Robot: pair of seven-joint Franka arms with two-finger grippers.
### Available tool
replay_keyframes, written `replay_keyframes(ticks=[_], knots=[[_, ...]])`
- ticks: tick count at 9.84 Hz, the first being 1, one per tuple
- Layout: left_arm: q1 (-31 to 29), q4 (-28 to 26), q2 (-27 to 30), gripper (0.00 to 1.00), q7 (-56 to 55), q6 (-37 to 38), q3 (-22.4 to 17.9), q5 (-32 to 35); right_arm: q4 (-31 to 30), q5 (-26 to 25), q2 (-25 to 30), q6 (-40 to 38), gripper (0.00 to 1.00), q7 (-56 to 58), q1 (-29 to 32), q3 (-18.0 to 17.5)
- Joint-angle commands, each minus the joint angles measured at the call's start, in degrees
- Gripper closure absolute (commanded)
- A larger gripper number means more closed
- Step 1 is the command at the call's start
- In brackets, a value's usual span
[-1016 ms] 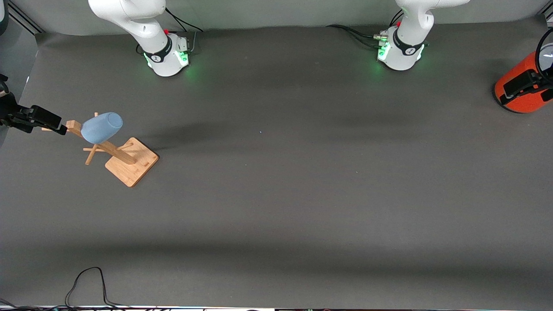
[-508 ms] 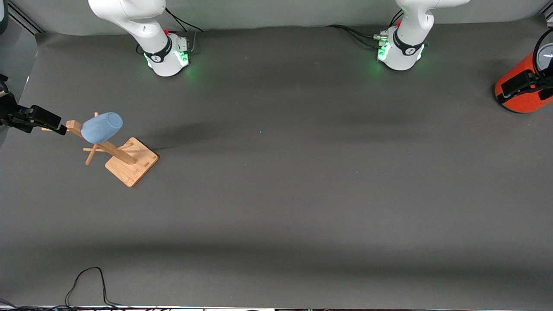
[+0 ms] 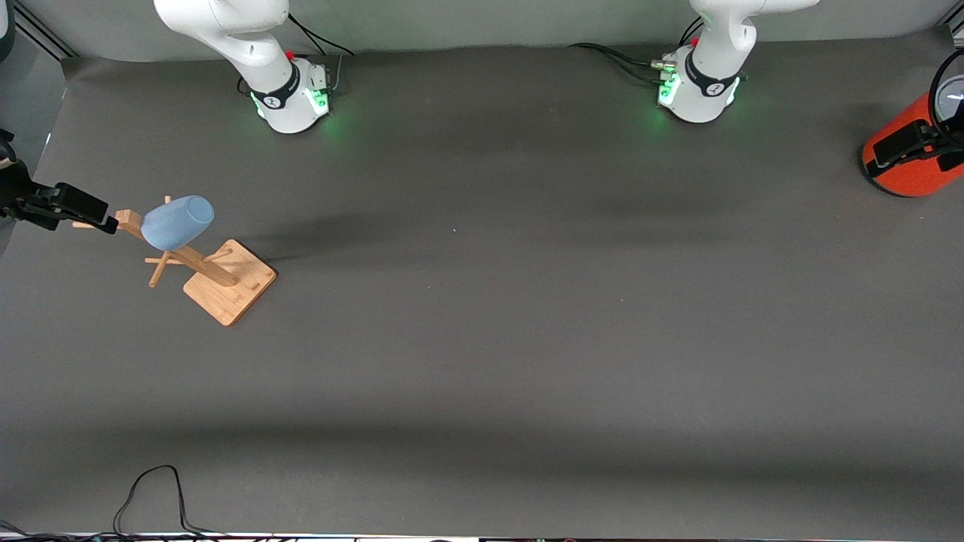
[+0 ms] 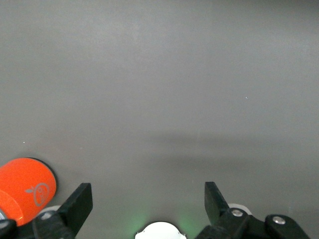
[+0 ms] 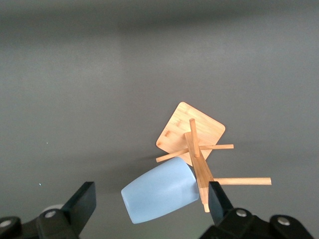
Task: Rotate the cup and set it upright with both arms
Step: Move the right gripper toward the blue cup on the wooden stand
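**Cup hangs on the wooden rack, both claws apart from it**

Toward the right arm's end of the table point(image 3: 482, 361), the light-blue cup point(image 3: 178, 222) hangs tilted on a peg of a wooden rack point(image 3: 197, 263), its closed bottom pointing up and toward the middle of the table. In the right wrist view the cup point(image 5: 160, 195) lies slanted against the rack's post point(image 5: 200, 167), with bare pegs sticking out around it and the square base plate point(image 5: 174, 130) resting on the table below.

The right claw point(image 3: 64, 207) hovers at the table's edge just beside the rack's top, clear of the cup. Its fingers point(image 5: 82, 204) stand wide apart in the right wrist view, with nothing between them; the cup shows in the gap but well below.

The left claw point(image 3: 915, 147) hangs over an orange cylinder point(image 3: 904, 162) at the left arm's end of the table. In the left wrist view its fingers point(image 4: 79, 204) are spread wide and empty, the orange cylinder point(image 4: 25, 186) showing just beside one of them.

A black cable point(image 3: 151, 497) loops on the table near the front camera's edge.
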State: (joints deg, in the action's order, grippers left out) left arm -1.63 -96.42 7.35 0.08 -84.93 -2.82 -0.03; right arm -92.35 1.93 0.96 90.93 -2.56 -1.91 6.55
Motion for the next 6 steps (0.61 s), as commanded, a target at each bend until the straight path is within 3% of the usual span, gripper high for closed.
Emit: replay_keyframes(ticks=[1,6], knots=[[0.2,-0.2,0.5,0.0,-0.2,1.2,-0.1,0.9,-0.7,0.4,0.9,-0.5,0.0,-1.4,-0.6,0.3],[0.2,-0.3,0.6,0.0,1.1,1.2,-0.1,1.0,-2.2,0.6,3.4,-2.1,0.0,-5.3,-2.8,0.0]])
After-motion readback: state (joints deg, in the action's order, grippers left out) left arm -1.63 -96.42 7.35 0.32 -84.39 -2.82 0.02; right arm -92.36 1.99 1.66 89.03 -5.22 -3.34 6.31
